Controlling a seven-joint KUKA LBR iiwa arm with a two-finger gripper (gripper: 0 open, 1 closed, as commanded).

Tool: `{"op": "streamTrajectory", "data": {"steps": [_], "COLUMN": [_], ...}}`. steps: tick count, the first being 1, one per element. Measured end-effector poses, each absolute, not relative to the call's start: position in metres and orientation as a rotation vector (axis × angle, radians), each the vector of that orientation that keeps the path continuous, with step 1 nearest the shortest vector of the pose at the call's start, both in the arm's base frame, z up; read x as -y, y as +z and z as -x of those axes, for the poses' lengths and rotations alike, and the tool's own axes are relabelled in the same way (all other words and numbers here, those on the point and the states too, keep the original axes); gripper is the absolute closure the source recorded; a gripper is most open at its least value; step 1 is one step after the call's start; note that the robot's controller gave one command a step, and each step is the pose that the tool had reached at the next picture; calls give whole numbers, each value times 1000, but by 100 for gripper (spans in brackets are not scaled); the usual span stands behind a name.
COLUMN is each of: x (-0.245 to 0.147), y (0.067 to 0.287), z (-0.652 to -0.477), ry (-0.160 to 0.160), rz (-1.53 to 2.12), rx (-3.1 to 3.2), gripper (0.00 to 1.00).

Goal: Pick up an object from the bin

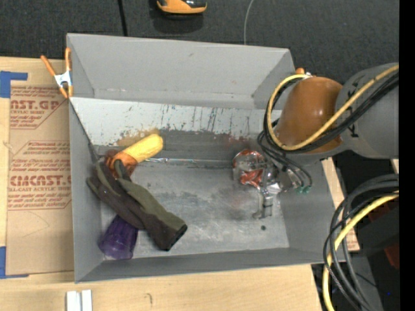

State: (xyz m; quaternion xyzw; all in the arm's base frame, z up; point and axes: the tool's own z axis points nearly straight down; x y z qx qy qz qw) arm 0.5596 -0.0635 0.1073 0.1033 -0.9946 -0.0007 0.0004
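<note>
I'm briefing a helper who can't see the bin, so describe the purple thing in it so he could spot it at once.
In the grey metal bin, look to the view's lower left corner. A dark olive cloth lies slantwise there, and the purple thing sticks out beneath its lower part. It is the only purple item, short and stubby, below the yellow oblong thing.
</note>
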Motion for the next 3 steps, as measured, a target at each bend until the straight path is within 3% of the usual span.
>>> {"op": "streamTrajectory", "data": {"steps": [1,2,3], "x": [69,130,130], "y": [96,70,70], "z": [-579,-589,-589], "ry": [0,-13,-13], "rz": [-283,-392,-392], "rx": [3136,3118,3118], "gripper": [0,100,100]}}
